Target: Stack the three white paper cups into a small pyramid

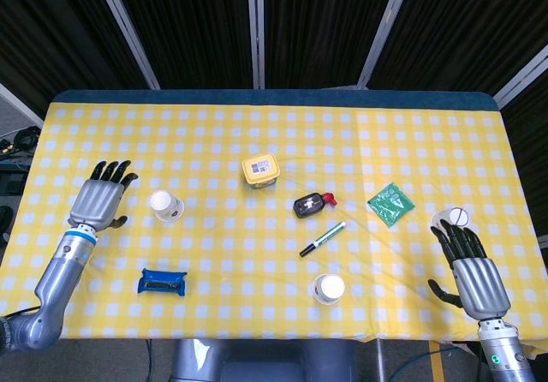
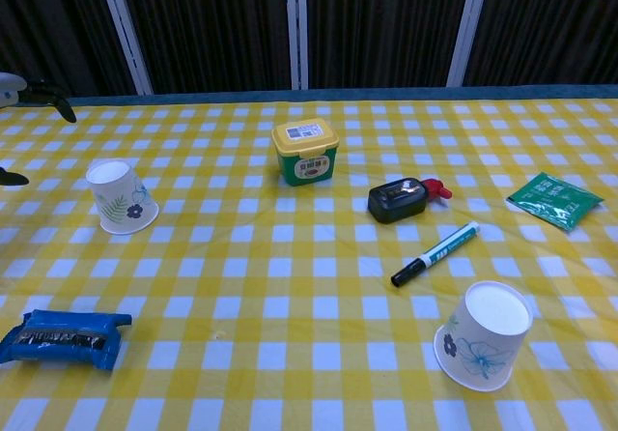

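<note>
Worktop [image 1: 171,142]: we see yellow-checked cloth.
Left hand [image 1: 101,201]: fingers spread, holding nothing, just left of our left cup [image 1: 166,205].
Right hand [image 1: 476,275]: spread, holding nothing, well right of it.

Left hand [image 1: 101,199], right hand [image 1: 476,271]: silver-grey ribbed backs, black fingers. Grey forearms; blue wrist ring on left.

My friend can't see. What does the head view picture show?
A robot's left hand reaches, fingers apart, beside an upside-down paper cup on a yellow checked table. Its right hand waits open near a second cup; a third cup stands at the front.
</note>
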`<move>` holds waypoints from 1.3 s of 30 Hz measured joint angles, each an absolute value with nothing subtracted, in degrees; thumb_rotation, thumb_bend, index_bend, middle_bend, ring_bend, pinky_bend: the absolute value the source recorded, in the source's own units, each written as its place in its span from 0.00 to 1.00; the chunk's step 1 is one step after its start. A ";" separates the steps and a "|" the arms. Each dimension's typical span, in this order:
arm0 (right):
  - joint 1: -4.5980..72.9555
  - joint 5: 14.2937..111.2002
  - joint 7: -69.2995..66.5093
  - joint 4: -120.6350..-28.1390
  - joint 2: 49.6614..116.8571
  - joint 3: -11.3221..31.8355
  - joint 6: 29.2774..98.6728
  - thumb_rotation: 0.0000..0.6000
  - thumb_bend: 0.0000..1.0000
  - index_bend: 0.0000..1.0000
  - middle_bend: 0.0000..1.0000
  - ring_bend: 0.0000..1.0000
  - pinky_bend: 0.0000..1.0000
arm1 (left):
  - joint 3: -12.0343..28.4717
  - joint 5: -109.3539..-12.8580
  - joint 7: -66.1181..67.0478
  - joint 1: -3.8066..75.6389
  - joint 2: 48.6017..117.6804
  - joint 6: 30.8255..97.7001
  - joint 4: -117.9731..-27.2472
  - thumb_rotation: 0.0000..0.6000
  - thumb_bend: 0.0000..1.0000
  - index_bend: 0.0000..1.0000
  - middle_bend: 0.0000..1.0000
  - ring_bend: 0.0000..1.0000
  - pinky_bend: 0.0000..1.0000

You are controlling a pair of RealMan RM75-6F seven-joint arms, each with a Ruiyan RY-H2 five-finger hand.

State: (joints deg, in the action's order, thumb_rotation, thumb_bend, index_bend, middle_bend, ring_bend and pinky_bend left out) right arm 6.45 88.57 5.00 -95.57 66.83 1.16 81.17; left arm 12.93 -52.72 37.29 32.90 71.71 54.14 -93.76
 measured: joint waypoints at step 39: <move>6.42 89.60 0.86 -96.23 65.08 0.91 81.95 1.00 0.15 0.00 0.00 0.00 0.00 | 8.57 -45.80 44.04 45.29 78.14 60.19 -96.95 1.00 0.40 0.37 0.00 0.00 0.00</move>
